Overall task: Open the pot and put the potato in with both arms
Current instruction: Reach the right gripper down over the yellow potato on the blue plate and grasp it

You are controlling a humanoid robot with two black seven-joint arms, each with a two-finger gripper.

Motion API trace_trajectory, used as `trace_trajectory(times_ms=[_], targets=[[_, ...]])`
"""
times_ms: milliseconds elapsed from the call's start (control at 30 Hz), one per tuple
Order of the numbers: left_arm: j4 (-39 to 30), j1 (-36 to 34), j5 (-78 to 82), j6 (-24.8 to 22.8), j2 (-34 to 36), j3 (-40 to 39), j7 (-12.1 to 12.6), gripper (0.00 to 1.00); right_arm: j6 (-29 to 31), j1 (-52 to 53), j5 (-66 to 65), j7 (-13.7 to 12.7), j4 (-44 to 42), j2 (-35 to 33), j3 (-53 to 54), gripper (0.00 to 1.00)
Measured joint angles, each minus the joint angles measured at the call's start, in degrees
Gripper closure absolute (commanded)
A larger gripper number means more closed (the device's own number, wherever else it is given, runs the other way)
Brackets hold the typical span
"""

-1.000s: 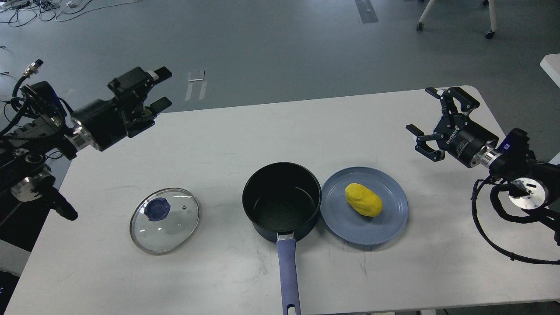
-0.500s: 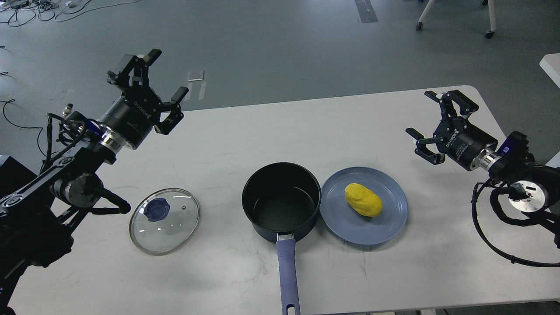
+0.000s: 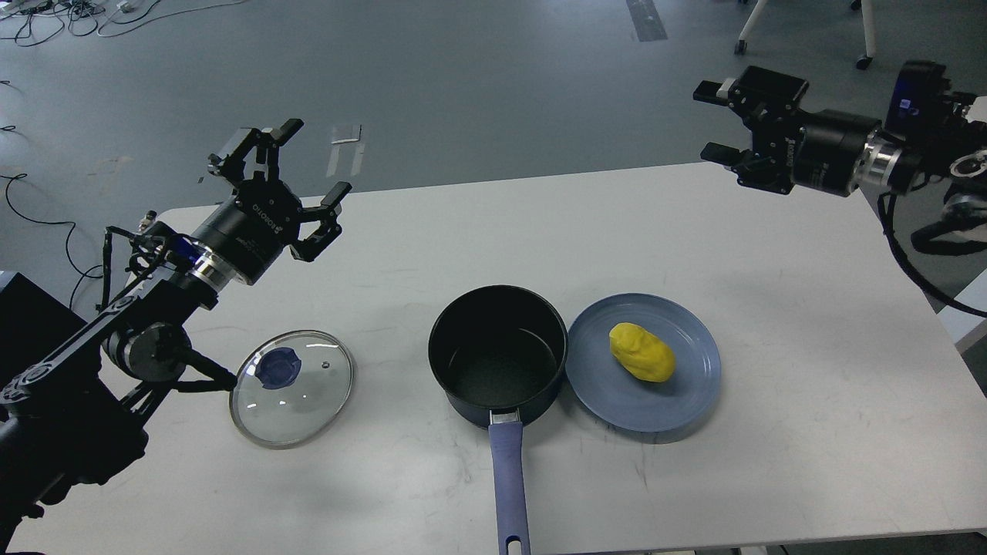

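The dark pot point(image 3: 497, 358) stands open and empty in the middle of the white table point(image 3: 810, 370), its blue handle point(image 3: 507, 478) pointing toward me. Its glass lid point(image 3: 291, 388) with the blue knob lies flat on the table to the left. The yellow potato point(image 3: 641, 352) lies on a blue-grey plate point(image 3: 678, 401) touching the pot's right side. My left gripper point(image 3: 289, 181) is open and empty, above the table's back left, well above the lid. My right gripper point(image 3: 713, 123) is open and empty, raised beyond the table's back right edge, far from the potato.
The grey floor lies behind the table. Cables lie on the floor at the top left point(image 3: 46, 15). Chair legs with castors point(image 3: 864, 58) stand at the top right. A white edge of another table point(image 3: 968, 324) shows at the right.
My right gripper has swung up and back, from low over the table's right side to above its back edge. My left gripper moved down and right, toward the table. Pot, lid and potato stayed put.
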Motion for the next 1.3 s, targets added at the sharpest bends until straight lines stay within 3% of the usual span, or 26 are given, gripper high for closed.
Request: trace_trajectory(times_ms=[233, 467, 1000, 1300], targets=[[0.0, 0.0, 0.2, 0.0, -0.2, -0.1, -0.1, 0.02, 0.0, 12.9, -24.2, 0.0, 7.0, 0.0, -11.4, 0.00], [-0.1, 0.0, 0.2, 0.0, -0.1, -0.3, -0.1, 0.02, 0.0, 16.8, -42.2, 0.0, 10.5, 2.9, -19.3, 0.00], [-0.5, -0.1, 0.2, 0.0, 0.1, -0.9, -0.2, 0.02, 0.0, 18.1, -45.5, 0.0, 4.3, 21.1, -35.1, 0.00], [-0.6, -0.1, 0.2, 0.0, 0.3, -1.5, -0.2, 0.02, 0.0, 18.0, -45.5, 0.0, 2.5, 23.7, -38.2, 0.02]])
